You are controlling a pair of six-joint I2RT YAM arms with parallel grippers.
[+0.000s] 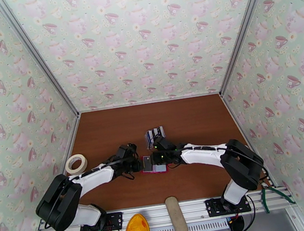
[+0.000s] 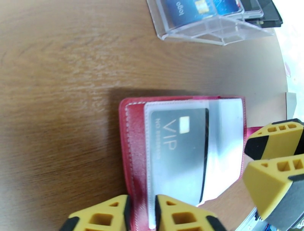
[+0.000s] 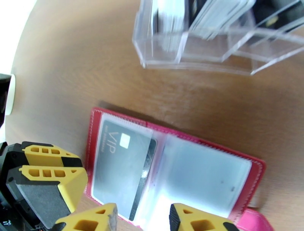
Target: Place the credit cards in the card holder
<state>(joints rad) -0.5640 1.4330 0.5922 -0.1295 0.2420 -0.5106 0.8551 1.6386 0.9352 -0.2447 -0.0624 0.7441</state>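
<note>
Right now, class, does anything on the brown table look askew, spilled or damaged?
Nothing stands out. The red leather-like card holder lies open and flat, a grey VIP card sits inside its clear sleeve, and the other cards stand in the clear plastic rack.

Red card holder [image 2: 133, 152], white stitching, pale pockets. Inside it, grey card [image 2: 178, 152], black edge, pale VIP lettering. Beyond card holder: blue card [image 2: 186, 11] in clear stand [image 2: 205, 32]. Beneath: brown woodgrain table [image 1: 109, 133].
</note>
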